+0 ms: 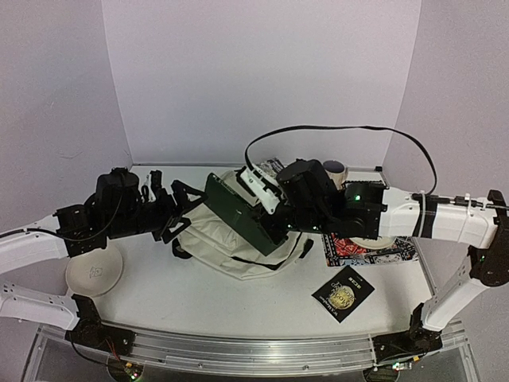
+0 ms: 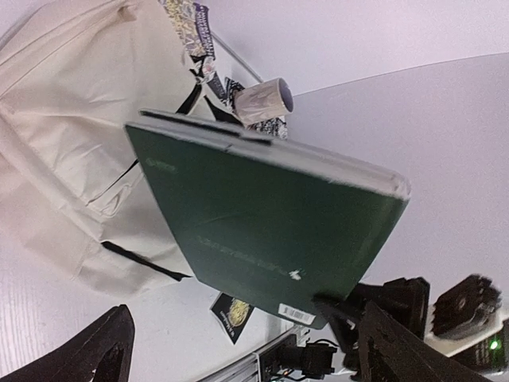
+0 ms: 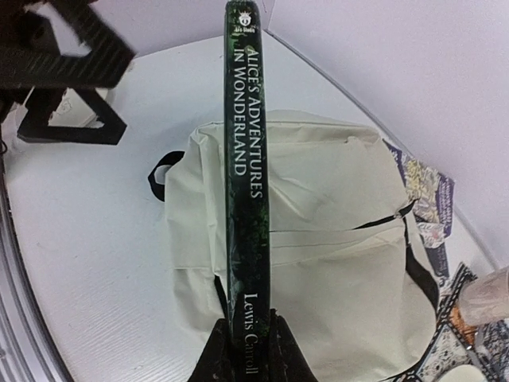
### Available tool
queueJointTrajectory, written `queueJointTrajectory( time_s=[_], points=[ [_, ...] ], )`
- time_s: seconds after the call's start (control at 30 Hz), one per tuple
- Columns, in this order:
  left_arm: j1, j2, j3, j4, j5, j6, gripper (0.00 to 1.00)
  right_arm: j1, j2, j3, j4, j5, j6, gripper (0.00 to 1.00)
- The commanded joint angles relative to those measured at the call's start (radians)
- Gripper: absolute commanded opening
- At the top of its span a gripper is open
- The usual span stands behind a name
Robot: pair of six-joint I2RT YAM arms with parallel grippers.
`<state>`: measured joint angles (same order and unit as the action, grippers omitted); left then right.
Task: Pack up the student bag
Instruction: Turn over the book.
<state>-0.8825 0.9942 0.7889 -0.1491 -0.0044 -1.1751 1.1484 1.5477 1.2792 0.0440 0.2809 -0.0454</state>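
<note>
Green hardcover book [image 3: 242, 159], its spine lettered Alice's Adventures in Wonderland, is clamped at one end by the right gripper [image 3: 248, 342] and held on edge above the cream fabric backpack [image 3: 334, 239]. That backpack lies flat at mid-table on the white table [image 1: 199, 306], between the two arms. The left gripper [image 1: 181, 211] stands wide with nothing in it, just beside the backpack's left edge. No open mouth shows on the backpack. Judgement: packing is at an early stage. The green book is not yet inside, and a black booklet with a gold emblem [image 1: 343, 293] lies out on the table.
</note>
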Motion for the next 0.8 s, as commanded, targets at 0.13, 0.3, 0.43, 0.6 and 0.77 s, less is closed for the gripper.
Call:
queueJointTrajectory(
  time_s=[0.13, 0.3, 0.43, 0.6, 0.77],
  points=[
    [0.004, 0.051, 0.104, 0.118, -0.069, -0.042, 0.99, 0.095, 0.037, 0.068, 0.142, 0.328, -0.269, 0.00],
    [0.004, 0.074, 0.101, 0.145, -0.113, -0.091, 1.00, 0.139, 0.064, 0.072, 0.187, 0.435, -0.363, 0.00],
    [0.003, 0.115, 0.095, 0.163, -0.101, -0.143, 0.97, 0.165, 0.098, 0.078, 0.243, 0.530, -0.435, 0.00],
    [0.003, 0.128, 0.044, 0.246, -0.099, -0.211, 0.87, 0.194, 0.176, 0.103, 0.306, 0.647, -0.551, 0.00],
    [0.004, 0.125, 0.016, 0.282, -0.118, -0.242, 0.65, 0.204, 0.214, 0.111, 0.357, 0.692, -0.612, 0.00]
  ],
)
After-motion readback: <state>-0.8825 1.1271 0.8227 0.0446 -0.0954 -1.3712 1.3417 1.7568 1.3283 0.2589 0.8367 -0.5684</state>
